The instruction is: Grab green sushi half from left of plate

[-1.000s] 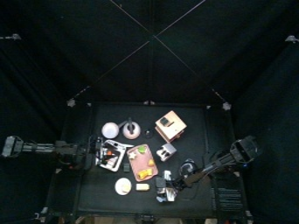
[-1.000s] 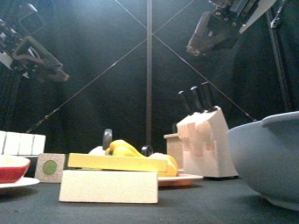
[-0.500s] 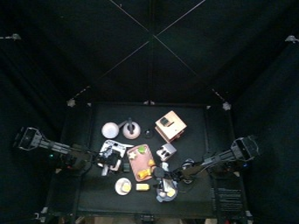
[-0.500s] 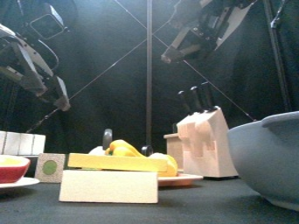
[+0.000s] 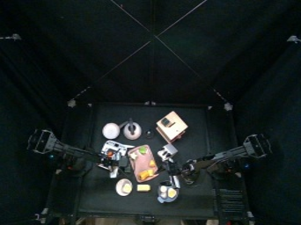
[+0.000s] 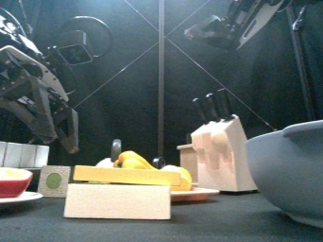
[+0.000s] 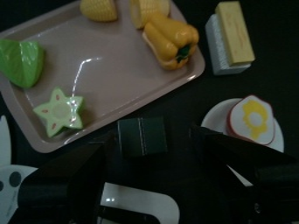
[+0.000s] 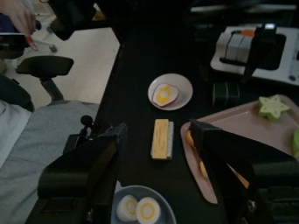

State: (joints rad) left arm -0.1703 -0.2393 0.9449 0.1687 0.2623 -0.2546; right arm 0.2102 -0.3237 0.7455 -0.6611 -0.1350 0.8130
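I'm on the approach: my left gripper (image 7: 149, 175) hangs above the counter with jaws spread wide and empty. The green sushi half (image 7: 145, 136), a dark block with a pale stripe, lies directly between and just ahead of the jaws, beside the pink tray (image 7: 111, 66). Next I judge a straight descent, then a close. The front view shows the piece's green face (image 6: 55, 180). My right gripper's (image 8: 149, 166) jaws are open and empty; it hangs above the counter.
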